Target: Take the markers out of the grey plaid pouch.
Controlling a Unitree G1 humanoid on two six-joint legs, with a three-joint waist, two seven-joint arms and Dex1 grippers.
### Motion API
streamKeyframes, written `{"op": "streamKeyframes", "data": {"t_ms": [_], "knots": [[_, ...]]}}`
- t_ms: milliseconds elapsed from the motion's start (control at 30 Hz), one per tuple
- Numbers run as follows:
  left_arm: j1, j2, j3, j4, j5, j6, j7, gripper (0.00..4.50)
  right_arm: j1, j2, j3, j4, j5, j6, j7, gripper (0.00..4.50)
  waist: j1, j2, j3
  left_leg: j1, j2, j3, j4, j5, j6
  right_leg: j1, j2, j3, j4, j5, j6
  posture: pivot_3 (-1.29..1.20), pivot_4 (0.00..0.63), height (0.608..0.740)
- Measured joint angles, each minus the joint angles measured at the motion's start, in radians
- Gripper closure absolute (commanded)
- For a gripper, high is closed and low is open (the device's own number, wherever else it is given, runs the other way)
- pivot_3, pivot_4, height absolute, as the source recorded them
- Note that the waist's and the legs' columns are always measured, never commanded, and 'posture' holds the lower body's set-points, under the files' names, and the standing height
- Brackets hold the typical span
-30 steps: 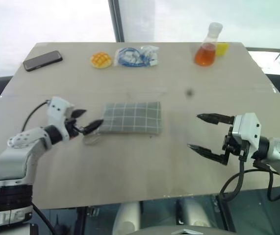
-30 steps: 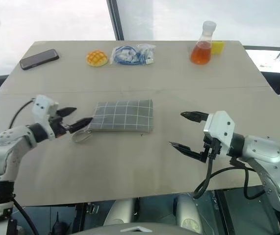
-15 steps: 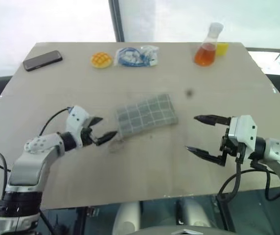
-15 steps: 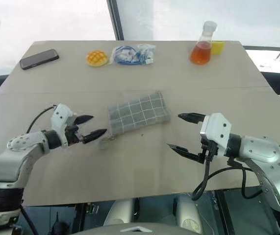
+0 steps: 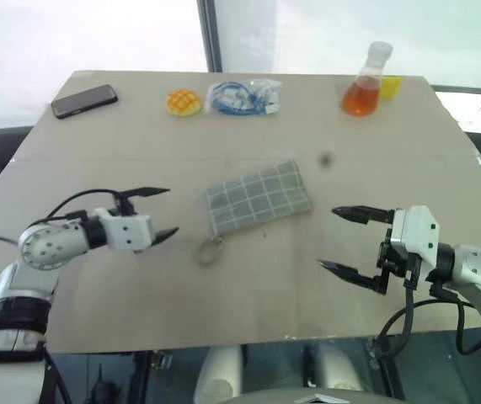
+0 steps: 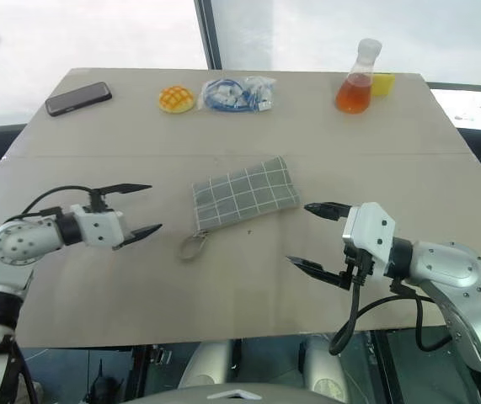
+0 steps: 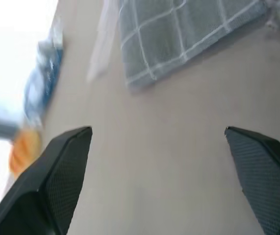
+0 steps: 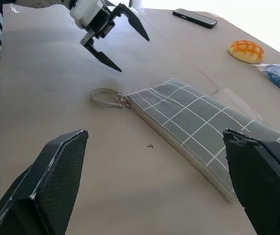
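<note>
Pouch (image 5: 259, 197) slid right, tilted; L gripper (image 5: 157, 214) backed off, both grippers apart, empty.

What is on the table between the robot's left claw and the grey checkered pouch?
Only the pale cord loop on the pouch's zipper, lying on the table between the open left gripper and the grey plaid fabric pouch; the right eye view shows it.

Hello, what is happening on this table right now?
A two-armed robot is working on a grey plaid pouch that lies flat and tilted in the middle of the table, its cord loop toward the left pincer. Both pincers are open and hold nothing; the right pincer hovers on the other side of the pouch. The pouch looks zipped shut, and no markers are out yet.
</note>
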Motion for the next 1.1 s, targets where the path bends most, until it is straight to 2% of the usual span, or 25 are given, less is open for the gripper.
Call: {"op": "streamKeyframes", "data": {"t_ms": [133, 167, 267, 400, 500, 567, 600, 633, 667, 700, 767, 1100], "knots": [[-0.109, -0.033, -0.067, 0.147, 0.148, -0.153, 0.128, 0.02, 0.007, -0.001, -0.001, -0.009, 0.000, 0.003, -0.006, 0.00, 0.000, 0.000, 0.000, 0.000, 0.000, -0.001, -0.001, 0.000, 0.000, 0.000, 0.002, 0.000, 0.001, 0.002, 0.004, 0.00, 0.150, 0.740], [-0.183, -0.053, -0.116, 0.224, 0.236, -0.211, 0.212, 0.02, 0.017, -0.007, -0.005, -0.023, 0.000, 0.008, -0.015, 0.00, -0.003, 0.000, 0.000, 0.001, 0.001, -0.001, -0.001, 0.000, 0.000, 0.000, 0.002, 0.000, 0.001, 0.002, 0.005, 0.00, 0.150, 0.740], [-0.249, -0.091, -0.170, 0.272, 0.340, -0.242, 0.329, 0.02, 0.021, -0.009, -0.014, -0.042, 0.002, 0.018, -0.028, 0.00, 0.005, 0.001, -0.001, 0.001, 0.000, -0.001, 0.001, 0.000, 0.000, 0.002, 0.003, 0.000, 0.002, 0.002, 0.005, 0.00, 0.150, 0.740], [-0.347, -0.129, -0.288, 0.322, 0.546, -0.253, 0.604, 0.02, 0.034, -0.009, -0.022, -0.057, 0.003, 0.030, -0.055, 0.00, 0.016, 0.001, -0.001, 0.001, 0.000, -0.001, 0.004, 0.000, 0.000, 0.003, 0.003, 0.001, 0.002, 0.003, 0.007, 0.00, 0.150, 0.740], [-0.413, -0.167, -0.385, 0.359, 0.653, -0.245, 0.754, 0.82, 0.039, -0.009, -0.022, -0.085, 0.002, 0.041, -0.078, 0.00, 0.023, 0.002, -0.002, 0.001, -0.001, -0.001, 0.006, 0.000, 0.000, 0.004, 0.003, 0.002, 0.002, 0.001, 0.009, 0.00, 0.150, 0.740], [-0.437, -0.180, -0.437, 0.388, 0.692, -0.249, 0.815, 1.58, 0.050, -0.009, -0.024, -0.100, 0.002, 0.048, -0.094, 0.00, 0.020, 0.002, -0.003, 0.001, -0.001, -0.001, 0.006, 0.000, 0.000, 0.004, 0.003, 0.003, 0.002, 0.001, 0.009, 0.00, 0.150, 0.740], [-0.443, -0.182, -0.453, 0.399, 0.705, -0.252, 0.838, 2.21, 0.057, -0.010, -0.024, -0.108, 0.002, 0.051, -0.098, 0.00, 0.017, 0.002, -0.003, 0.001, -0.001, -0.001, 0.006, 0.000, 0.000, 0.003, 0.003, 0.003, 0.002, 0.002, 0.008, 0.00, 0.150, 0.740], [-0.449, -0.182, -0.469, 0.408, 0.712, -0.255, 0.853, 2.61, 0.060, -0.010, -0.025, -0.111, 0.003, 0.055, -0.104, 0.00, 0.015, 0.002, -0.003, 0.001, -0.001, -0.001, 0.006, 0.000, 0.000, 0.003, 0.003, 0.003, 0.002, 0.004, 0.009, 0.00, 0.150, 0.740], [-0.451, -0.182, -0.476, 0.412, 0.715, -0.257, 0.860, 2.79, 0.061, -0.010, -0.027, -0.113, 0.003, 0.057, -0.108, 0.00, 0.015, 0.002, -0.003, 0.001, -0.001, -0.001, 0.005, 0.000, 0.000, 0.003, 0.003, 0.003, 0.002, 0.004, 0.009, 0.00, 0.150, 0.740], [-0.459, -0.182, -0.482, 0.419, 0.714, -0.273, 0.887, 3.28, 0.070, -0.010, -0.040, -0.119, 0.007, 0.074, -0.125, 0.00, 0.015, 0.002, -0.003, 0.001, -0.001, -0.001, 0.005, 0.000, 0.000, 0.003, 0.003, 0.003, 0.002, 0.004, 0.009, 0.00, 0.150, 0.740], [-0.466, -0.180, -0.480, 0.421, 0.699, -0.285, 0.906, 3.98, 0.074, -0.010, -0.046, -0.125, 0.011, 0.096, -0.145, 0.00, 0.015, 0.002, -0.003, 0.000, -0.001, -0.001, 0.005, 0.000, 0.000, 0.003, 0.003, 0.003, 0.002, 0.004, 0.009, 0.00, 0.150, 0.740], [-0.450, -0.252, -0.472, 0.443, 0.484, -0.335, 0.810, 3.98, 0.011, 0.015, 0.000, -0.136, 0.014, 0.214, -0.260, 0.00, 0.010, 0.001, -0.002, 0.000, 0.000, -0.001, 0.005, 0.000, 0.000, 0.003, 0.003, 0.003, 0.002, 0.004, 0.008, 0.00, 0.150, 0.740]]}}
